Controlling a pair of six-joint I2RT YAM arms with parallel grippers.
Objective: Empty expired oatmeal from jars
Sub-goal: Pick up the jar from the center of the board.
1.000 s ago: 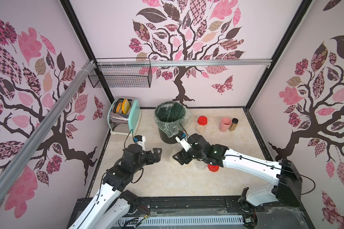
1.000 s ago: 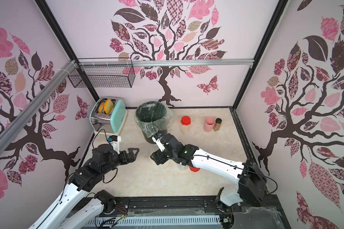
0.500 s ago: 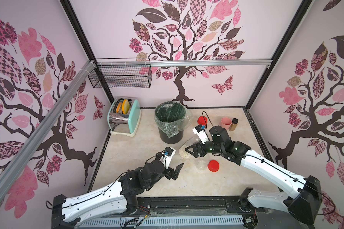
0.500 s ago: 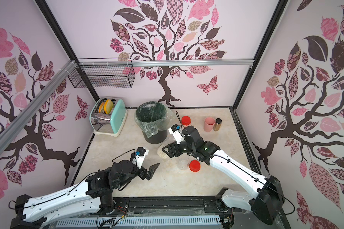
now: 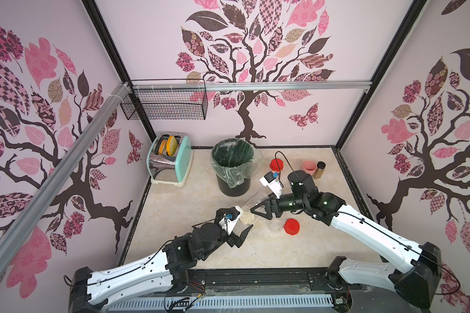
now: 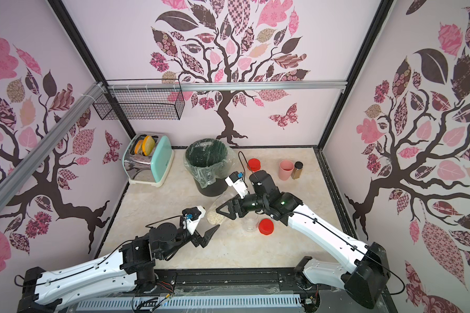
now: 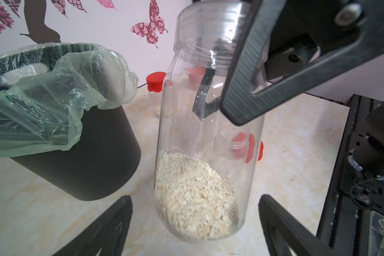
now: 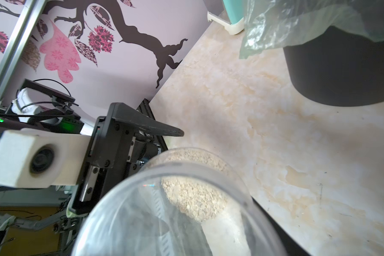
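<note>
Your right gripper (image 5: 257,207) is squeezing the jar (image 7: 208,133) high up, just under its top, with one finger on each side of the clear wall. Your left gripper (image 7: 194,197) is starting to close with its fingers apart, one on each side of the jar's bottom. A little gap is showing on both sides, so it is holding nothing.

The jar is leaning over in front of the bin (image 5: 232,187), between your two grippers. Its bottom is hanging in the air, well clear of the table (image 5: 187,206).

This jar is probably feeling light, hard and slippery. Its smooth wall may be sliding or turning in a loose grip. Gripping around the round wall is looking like the safe way, and the bottom end is where the weight is sitting.

The jar is looking round and see-through. The oatmeal (image 7: 193,195) is lying in a pale, flaky heap at the bottom, filling only a small part. The top is looking like it is wearing a clear lid (image 7: 208,17), though that is hard to see. If it is, I think you are needing it off before tipping.

Nearby, an open jar (image 5: 276,226) is standing, looking empty, beside a red lid (image 5: 291,226).
</note>
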